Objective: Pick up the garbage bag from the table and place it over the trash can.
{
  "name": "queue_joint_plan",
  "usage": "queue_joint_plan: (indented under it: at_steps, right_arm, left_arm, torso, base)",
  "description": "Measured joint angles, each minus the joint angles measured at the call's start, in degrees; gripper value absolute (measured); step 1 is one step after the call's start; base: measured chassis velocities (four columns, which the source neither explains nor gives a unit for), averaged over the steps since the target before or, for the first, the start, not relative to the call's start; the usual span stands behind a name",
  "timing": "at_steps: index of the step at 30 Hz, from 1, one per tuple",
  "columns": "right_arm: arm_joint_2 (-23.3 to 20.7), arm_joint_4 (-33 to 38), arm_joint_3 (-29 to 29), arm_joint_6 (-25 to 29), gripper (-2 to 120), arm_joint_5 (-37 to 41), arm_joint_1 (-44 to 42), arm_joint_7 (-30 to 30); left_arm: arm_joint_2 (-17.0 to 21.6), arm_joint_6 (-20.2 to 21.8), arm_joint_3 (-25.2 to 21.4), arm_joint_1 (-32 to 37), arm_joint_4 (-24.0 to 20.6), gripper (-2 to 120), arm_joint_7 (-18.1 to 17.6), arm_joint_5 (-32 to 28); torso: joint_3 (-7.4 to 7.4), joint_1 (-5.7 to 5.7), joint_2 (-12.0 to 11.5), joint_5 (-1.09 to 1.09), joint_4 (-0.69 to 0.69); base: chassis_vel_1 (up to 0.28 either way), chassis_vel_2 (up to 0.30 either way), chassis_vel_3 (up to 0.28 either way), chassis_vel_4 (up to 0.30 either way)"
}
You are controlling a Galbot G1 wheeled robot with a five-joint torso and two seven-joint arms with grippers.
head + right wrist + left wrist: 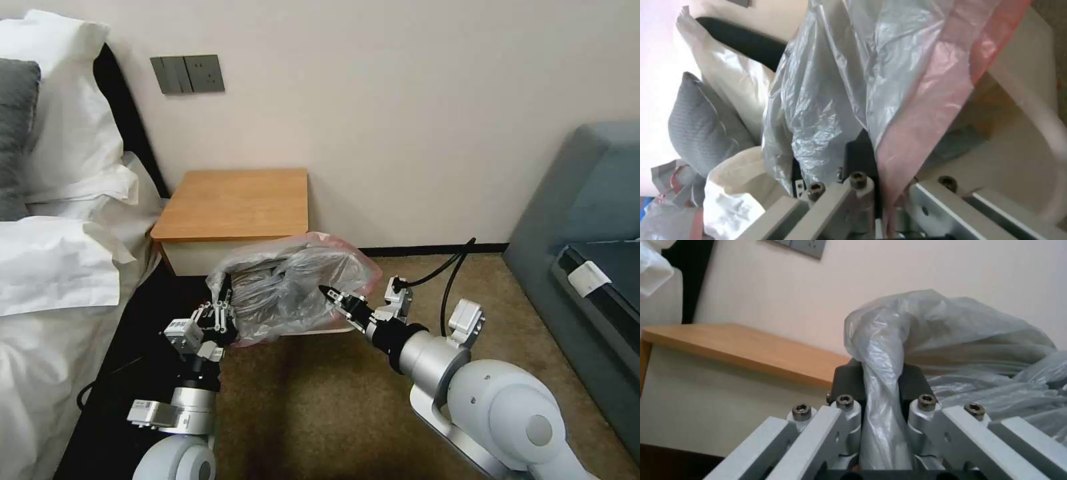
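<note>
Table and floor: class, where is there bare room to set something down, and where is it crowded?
The table top is bare, between bed and wall. Carpet right of the right gripper is open. Crowded: the trash can, with the bag held by both grippers, left gripper.

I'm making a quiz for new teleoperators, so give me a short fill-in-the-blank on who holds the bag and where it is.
1. The garbage bag is held by ____ grippers.
2. The left gripper is shut on a twisted bunch of the bag, as seen in the left ____ view.
3. The bag's pinkish-red edge lies by the ____ gripper.
4. The table top is made of ____.

Missing words: both; wrist; right; wood
</note>
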Motion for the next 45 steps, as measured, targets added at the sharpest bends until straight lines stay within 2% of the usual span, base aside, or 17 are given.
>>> queue_joint_plan:
  at_steps: [20,30,37,45]
  right_arm:
    - [-1.4,2.8,0.5,0.6,0,0.5,-5.8,2.5]
    - [-1.5,2.8,1.5,-0.7,0,0.7,-11.0,4.0]
    - [-1.3,2.8,1.7,-1.6,0,0.4,-11.7,3.5]
    - [-2.0,2.9,2.1,-3.3,0,-4.7,-10.7,2.3]
  left_arm:
    - [-0.2,0.3,-0.2,-0.6,1.1,10,-1.4,-0.3]
    - [-0.2,1.0,-0.5,-0.7,1.4,10,-2.1,-2.3]
    - [-0.3,1.1,-0.6,-0.6,2.2,10,-2.1,-2.4]
    - [0.0,1.9,-0.9,-0.3,1.2,10,-2.0,-4.7]
  torso:
    - [0.00,0.00,0.0,0.00,0.00]
    - [0.00,0.00,0.0,0.00,0.00]
    - [0.00,0.00,0.0,0.00,0.00]
    - [0.00,0.00,0.0,0.00,0.00]
  base:
    - [0.000,0.000,0.000,0.000]
    - [0.000,0.000,0.000,0.000]
    - [0.000,0.000,0.000,0.000]
    - [0.000,0.000,0.000,0.000]
